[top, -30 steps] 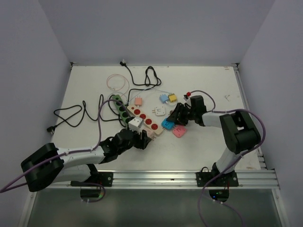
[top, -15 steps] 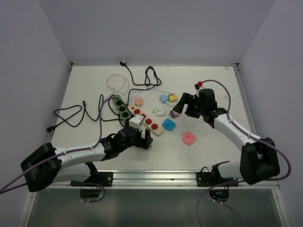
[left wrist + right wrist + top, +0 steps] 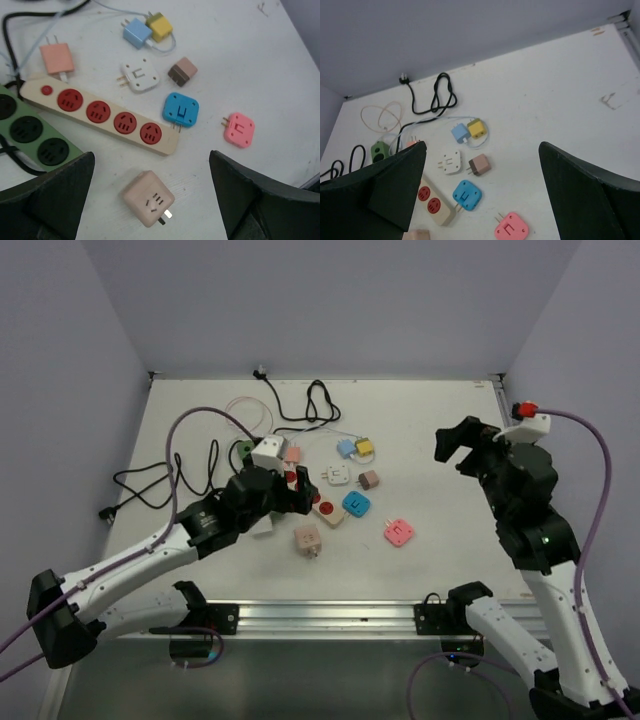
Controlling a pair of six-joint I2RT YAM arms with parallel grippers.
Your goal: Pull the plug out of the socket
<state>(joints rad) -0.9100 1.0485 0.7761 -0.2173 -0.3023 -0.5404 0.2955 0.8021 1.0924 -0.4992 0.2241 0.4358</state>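
On the table (image 3: 440, 410), the cream strip (image 3: 100, 114) showed four empty sockets. The left gripper (image 3: 151, 160) hovered over its end, fingers spread wide, with the right gripper (image 3: 463, 445) (also spread) well off. The beige plug (image 3: 148, 199) lay loose just beside the strip, beneath the left fingers, prongs pointing away.

Cube plug (image 3: 149, 198) just before socket strip (image 3: 107, 116)

A robot lab bench, this one: a bare white table (image 3: 440, 430) boxed in by blank pale walls (image 3: 330, 300), two arms (image 3: 150, 555) bolted to an aluminium rail (image 3: 330, 615), and loose coloured plugs (image 3: 400, 531) and power strips (image 3: 107, 116) scattered about.
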